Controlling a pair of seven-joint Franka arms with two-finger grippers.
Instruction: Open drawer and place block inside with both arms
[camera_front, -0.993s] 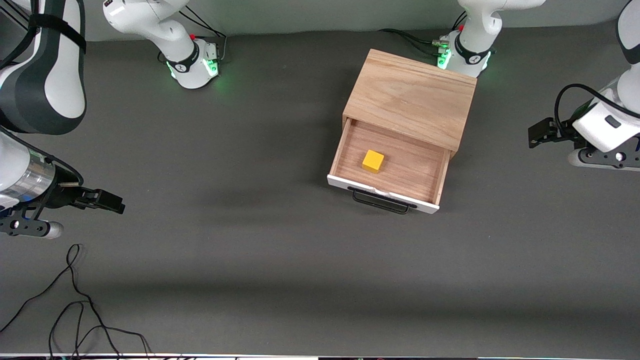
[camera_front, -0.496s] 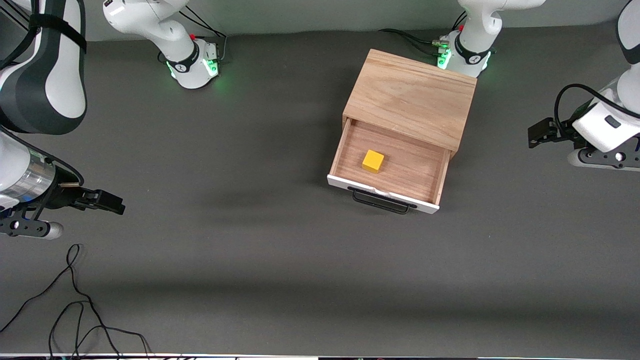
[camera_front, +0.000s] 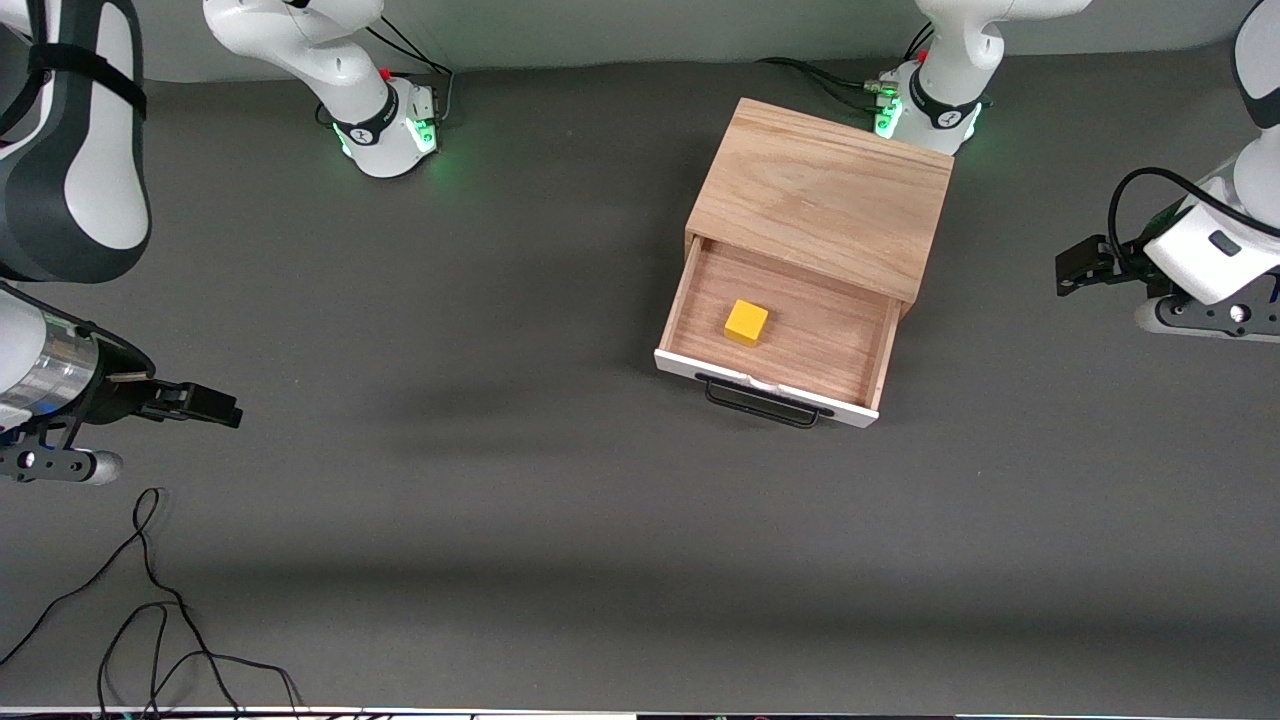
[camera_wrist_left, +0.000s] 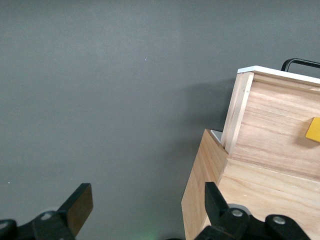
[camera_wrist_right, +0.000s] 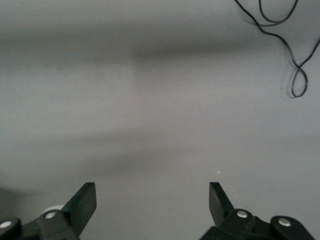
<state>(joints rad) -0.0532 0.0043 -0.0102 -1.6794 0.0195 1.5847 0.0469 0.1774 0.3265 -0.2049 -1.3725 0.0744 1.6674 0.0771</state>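
Front view: the drawer (camera_front: 775, 340) is pulled out of the cabinet (camera_front: 822, 195) with the yellow block (camera_front: 746, 322) sitting inside, so the job looks basically done. Left wrist view: the left gripper (camera_wrist_left: 145, 210) hangs over the tabletop (camera_wrist_left: 100, 100) beside the cabinet, jaws spread and empty. Right wrist view: the right gripper (camera_wrist_right: 150, 205) is over bare tabletop at the right arm's end, near a loose black cable (camera_wrist_right: 280, 35), jaws wide apart too.

The block (camera_front: 746, 322) lies in the drawer (camera_front: 860, 368), pulled out of the cabinet (camera_front: 822, 195) toward the front camera.

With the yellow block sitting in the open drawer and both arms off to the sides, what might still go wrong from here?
1. The drawer stands pulled well out of the cabinet; a passing arm might clip its handle.
2. The block lies loose, so a knock could slide it.
3. The right gripper, jaws open, hangs above a black cable that could snag.
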